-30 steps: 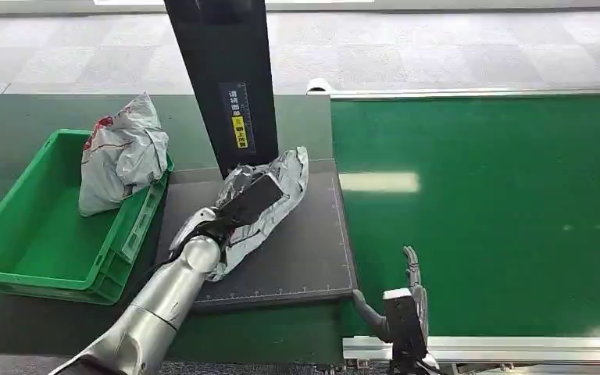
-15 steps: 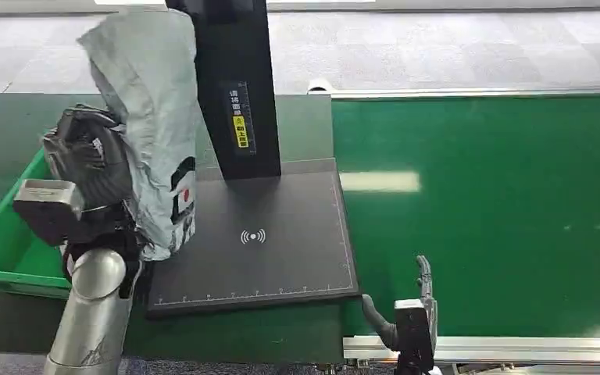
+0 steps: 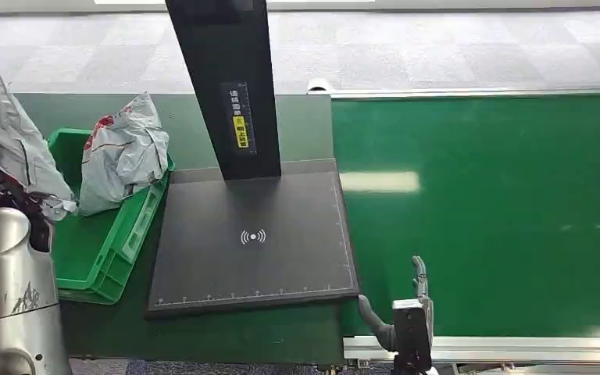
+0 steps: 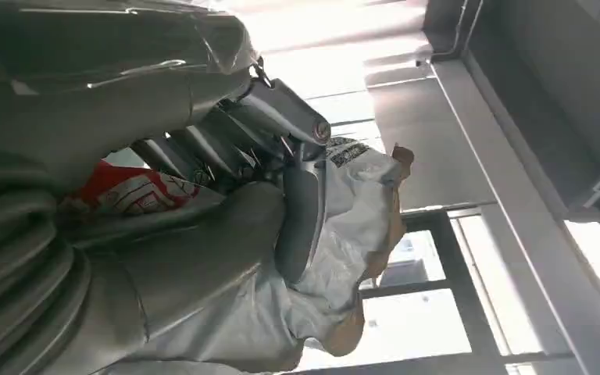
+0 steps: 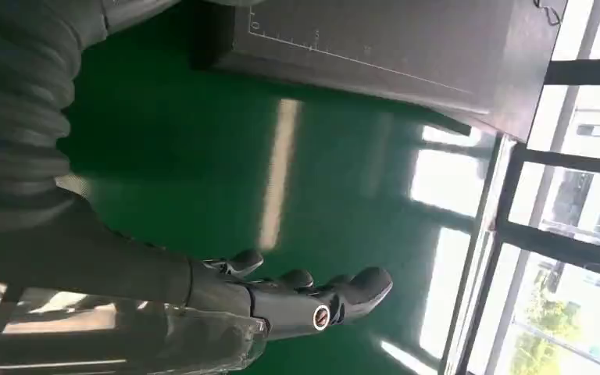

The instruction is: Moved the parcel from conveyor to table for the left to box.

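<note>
Left hand (image 4: 226, 203) raised at 9 o'clock of the head view, fingers clamped around grey parcel (image 3: 8, 148), held in the air above the left side of the green box (image 3: 101, 258). Second grey parcel with red print (image 3: 121, 152) resting inside box at far corner, leaning on its wall. Black scanning pad (image 3: 258, 242) on the surface, just right of the box. Right hand (image 5: 297, 293) at 5 o'clock over green conveyor (image 3: 500, 211), fingers extended and apart, holding nothing.

grey parcel (image 3: 16, 148), green bin (image 3: 105, 242), black scan pad (image 3: 258, 250), green conveyor (image 3: 500, 211).
</note>
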Controlling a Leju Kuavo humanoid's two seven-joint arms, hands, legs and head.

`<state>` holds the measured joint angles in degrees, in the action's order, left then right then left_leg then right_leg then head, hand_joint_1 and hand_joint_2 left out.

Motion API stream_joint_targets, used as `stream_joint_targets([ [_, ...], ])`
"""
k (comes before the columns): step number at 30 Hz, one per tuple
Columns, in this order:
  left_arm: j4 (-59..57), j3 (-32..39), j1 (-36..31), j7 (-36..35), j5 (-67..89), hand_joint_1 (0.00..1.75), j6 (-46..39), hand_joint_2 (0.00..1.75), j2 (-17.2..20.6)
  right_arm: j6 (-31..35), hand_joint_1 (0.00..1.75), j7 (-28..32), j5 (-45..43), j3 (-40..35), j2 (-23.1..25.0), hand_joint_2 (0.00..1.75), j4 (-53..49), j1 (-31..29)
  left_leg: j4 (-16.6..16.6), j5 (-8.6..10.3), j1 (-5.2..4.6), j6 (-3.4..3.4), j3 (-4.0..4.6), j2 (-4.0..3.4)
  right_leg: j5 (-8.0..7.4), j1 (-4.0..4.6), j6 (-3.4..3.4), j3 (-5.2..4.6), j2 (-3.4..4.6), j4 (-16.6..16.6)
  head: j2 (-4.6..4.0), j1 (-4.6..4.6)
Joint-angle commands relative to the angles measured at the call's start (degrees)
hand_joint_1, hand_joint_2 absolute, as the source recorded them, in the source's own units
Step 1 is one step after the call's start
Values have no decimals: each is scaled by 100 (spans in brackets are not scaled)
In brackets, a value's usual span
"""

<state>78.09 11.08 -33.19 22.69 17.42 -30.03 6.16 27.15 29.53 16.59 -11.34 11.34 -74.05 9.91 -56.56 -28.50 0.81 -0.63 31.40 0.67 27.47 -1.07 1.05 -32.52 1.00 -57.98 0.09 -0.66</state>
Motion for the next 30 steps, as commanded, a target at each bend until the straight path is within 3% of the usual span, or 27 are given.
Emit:
stream_joint_targets([
  [1,-2449,208,-1234,-469,468,175,-41,175,498,7,0,-105,-85,-60,-87,175,194,-111,2,5,5,5,2,3,-4,8,-8,5,-18,7,0,0],
  [4,-3924,79,-1913,-504,939,175,-174,175,716,-56,0,-155,-67,2,-62,175,182,-113,-1,12,5,0,8,18,-4,8,-12,0,-31,0,0,2],
  [6,-4320,56,-2033,-499,1011,175,-108,175,705,-78,0,-160,-58,19,-58,175,181,-103,3,15,5,-2,5,21,-7,8,-13,2,-32,1,0,-2],
  [10,-4632,313,-1985,-441,178,175,1322,175,409,-220,0,-102,-168,106,-53,175,273,-134,11,13,4,1,-7,7,-13,7,-15,9,-19,14,0,0],
  [11,-4656,178,-1917,-500,201,117,1453,175,380,-275,0,-77,-186,117,-61,175,320,-166,8,11,2,-1,-10,9,-8,5,-12,11,-18,10,0,-2],
  [12,-4701,53,-1882,-621,250,2,1470,175,369,-292,0,-67,-188,133,-56,175,373,-201,6,9,1,-1,-8,11,-6,3,-10,10,-17,6,0,2],
  [15,-4759,-65,-1804,-763,301,0,1050,175,399,-334,0,-43,-174,114,-41,175,430,-232,7,11,5,2,-5,12,-9,8,-12,13,-25,14,0,0],
  [20,-4820,19,-1809,-823,85,0,1074,175,423,-300,0,-35,-153,69,-64,175,465,-225,5,9,5,-3,2,1,-8,8,-15,-1,-12,7,0,2],
  [21,-4789,22,-1782,-821,53,0,984,0,410,-291,0,-29,-149,28,-89,175,481,-228,8,11,7,-3,1,5,-9,11,-18,3,-18,11,0,-2],
  [28,-3324,452,-1017,-113,-1362,0,802,0,446,-130,0,-25,-285,-326,-230,175,713,-358,7,6,4,-2,4,-16,-12,6,-12,-8,8,8,0,0],
  [30,-2194,315,-478,837,-1437,0,-57,0,436,-109,0,-15,-344,-413,-229,175,801,-417,6,3,4,-2,5,-26,-12,6,-12,-10,19,5,0,0],
])
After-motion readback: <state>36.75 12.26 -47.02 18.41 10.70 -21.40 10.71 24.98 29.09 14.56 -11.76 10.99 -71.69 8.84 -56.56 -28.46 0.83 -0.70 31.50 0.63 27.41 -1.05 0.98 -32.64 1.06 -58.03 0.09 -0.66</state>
